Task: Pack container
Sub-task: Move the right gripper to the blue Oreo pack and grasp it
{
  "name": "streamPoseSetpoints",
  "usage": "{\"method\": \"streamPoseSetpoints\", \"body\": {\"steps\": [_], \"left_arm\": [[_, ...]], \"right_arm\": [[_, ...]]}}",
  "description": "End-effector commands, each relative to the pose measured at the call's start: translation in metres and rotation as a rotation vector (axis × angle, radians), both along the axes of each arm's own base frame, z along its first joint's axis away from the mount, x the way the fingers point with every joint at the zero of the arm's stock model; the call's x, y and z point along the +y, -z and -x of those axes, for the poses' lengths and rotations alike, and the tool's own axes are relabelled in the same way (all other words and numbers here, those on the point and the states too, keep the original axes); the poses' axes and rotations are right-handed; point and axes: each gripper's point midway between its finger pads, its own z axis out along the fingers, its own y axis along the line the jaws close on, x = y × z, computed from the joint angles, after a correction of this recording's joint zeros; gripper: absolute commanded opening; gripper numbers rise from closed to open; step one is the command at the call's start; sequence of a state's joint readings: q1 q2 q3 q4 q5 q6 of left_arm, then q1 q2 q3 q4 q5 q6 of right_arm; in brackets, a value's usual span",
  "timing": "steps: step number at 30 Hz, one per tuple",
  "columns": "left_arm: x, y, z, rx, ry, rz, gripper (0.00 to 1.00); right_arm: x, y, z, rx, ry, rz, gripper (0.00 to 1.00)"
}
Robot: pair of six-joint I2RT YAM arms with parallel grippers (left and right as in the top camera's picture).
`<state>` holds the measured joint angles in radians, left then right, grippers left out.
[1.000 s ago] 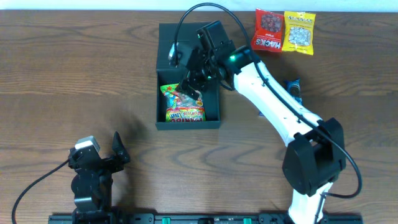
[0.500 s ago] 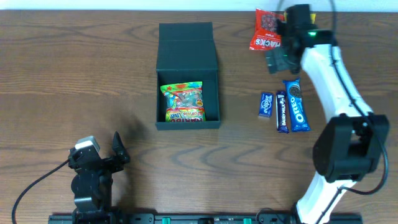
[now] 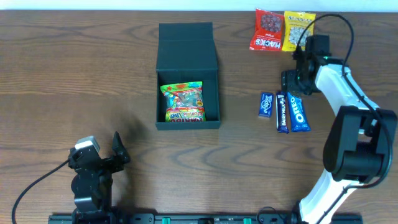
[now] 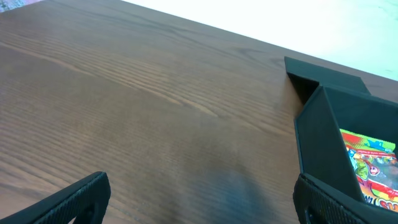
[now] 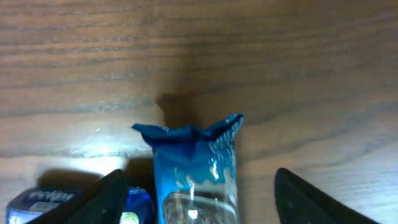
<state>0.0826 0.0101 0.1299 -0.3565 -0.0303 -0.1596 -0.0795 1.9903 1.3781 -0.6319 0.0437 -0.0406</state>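
Left of the container (image 3: 186, 43) we see much free table (image 3: 74, 74); right, three blue packets (image 3: 282, 112), two bags (image 3: 268, 30). Right gripper (image 5: 200, 186) straddles the Oreo packet (image 5: 194, 155), unclosed; left gripper (image 4: 202, 186) wide.

A dark teal container (image 3: 186, 43) is seen open on the desk (image 3: 74, 74), with a colourful sweet packet (image 3: 184, 102) lying inside. A red packet (image 3: 268, 30) and a yellow packet (image 3: 299, 31) are laid side by side at the far edge. The right pincer (image 3: 292, 81) is positioned over the far end of an Oreo packet (image 3: 299, 114), which is to the right of a dark blue bar (image 3: 282, 113) and a small blue packet (image 3: 266, 104). The left pincer (image 3: 115, 155) is held near the front edge.
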Motion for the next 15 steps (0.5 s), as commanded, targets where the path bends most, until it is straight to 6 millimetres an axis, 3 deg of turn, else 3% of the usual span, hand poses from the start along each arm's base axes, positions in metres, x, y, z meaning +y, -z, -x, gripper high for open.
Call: {"method": "streamPoseSetpoints", "body": {"steps": [1, 9, 12, 15], "left_arm": [[0.002, 0.011, 0.001, 0.026, -0.008, -0.010, 0.95], [0.002, 0.011, 0.001, 0.026, -0.008, -0.010, 0.95], [0.002, 0.011, 0.001, 0.026, -0.008, -0.010, 0.95], [0.002, 0.011, 0.001, 0.026, -0.008, -0.010, 0.95]], "right_arm": [[0.001, 0.005, 0.001, -0.021, 0.030, -0.020, 0.71], [-0.002, 0.024, 0.000, -0.035, 0.037, -0.019, 0.65], [-0.002, 0.033, 0.002, -0.014, 0.043, -0.033, 0.53], [-0.002, 0.029, -0.001, -0.025, 0.058, -0.038, 0.39]]}}
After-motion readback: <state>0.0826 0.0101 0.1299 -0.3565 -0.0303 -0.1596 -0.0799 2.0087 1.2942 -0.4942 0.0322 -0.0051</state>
